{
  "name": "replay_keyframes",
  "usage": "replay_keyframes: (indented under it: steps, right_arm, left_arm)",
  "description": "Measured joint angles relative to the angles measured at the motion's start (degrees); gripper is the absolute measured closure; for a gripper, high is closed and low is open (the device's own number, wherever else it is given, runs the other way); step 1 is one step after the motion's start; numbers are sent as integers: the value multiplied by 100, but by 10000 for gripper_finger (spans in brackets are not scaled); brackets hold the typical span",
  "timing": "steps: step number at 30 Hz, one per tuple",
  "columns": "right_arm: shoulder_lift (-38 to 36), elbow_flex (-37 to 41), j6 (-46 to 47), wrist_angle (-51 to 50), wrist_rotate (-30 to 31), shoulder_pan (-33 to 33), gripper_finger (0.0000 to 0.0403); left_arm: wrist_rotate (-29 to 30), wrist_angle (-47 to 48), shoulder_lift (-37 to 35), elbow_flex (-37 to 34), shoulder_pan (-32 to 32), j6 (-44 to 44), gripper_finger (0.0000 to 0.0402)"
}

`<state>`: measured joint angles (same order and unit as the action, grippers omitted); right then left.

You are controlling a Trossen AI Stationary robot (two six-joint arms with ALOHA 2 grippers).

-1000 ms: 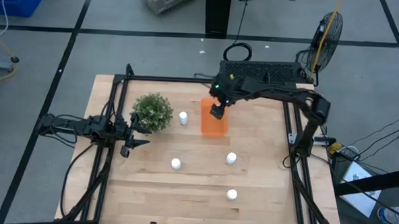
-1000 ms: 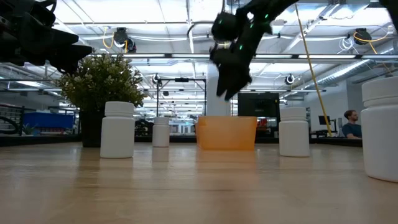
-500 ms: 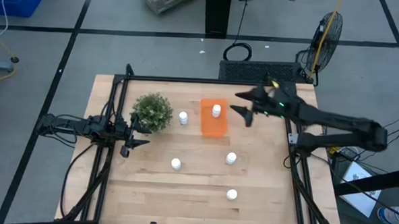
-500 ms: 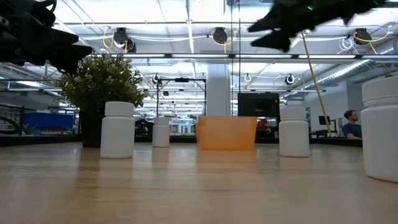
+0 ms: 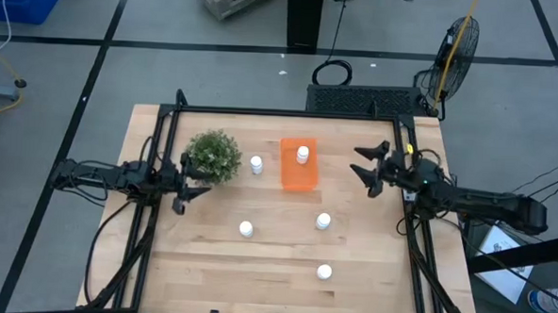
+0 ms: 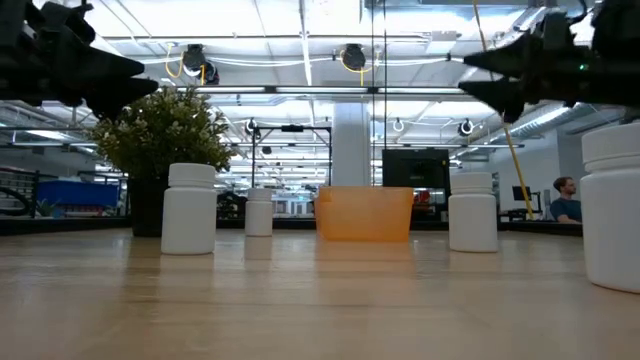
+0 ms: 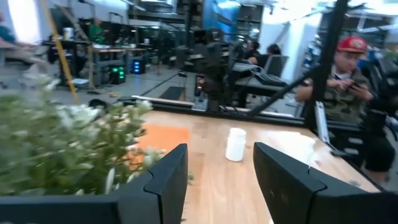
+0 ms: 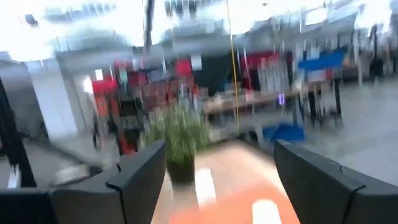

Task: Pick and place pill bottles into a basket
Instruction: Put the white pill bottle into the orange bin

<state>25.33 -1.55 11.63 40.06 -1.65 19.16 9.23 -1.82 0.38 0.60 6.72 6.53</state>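
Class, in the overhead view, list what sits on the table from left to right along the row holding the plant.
left gripper → plant → pill bottle → basket with a bottle in it → right gripper

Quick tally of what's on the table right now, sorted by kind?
Pill bottles: 5, one in the basket, four loose
Basket: 1
Plant: 1
Total: 7
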Motion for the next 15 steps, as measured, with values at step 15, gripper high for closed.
replay_keyframes:
  steps: [15]
  right_arm:
    - [-29,52,80,-362,18,0,117]
  left_arm:
    - [723,987,2543,2435,-14,-36,215]
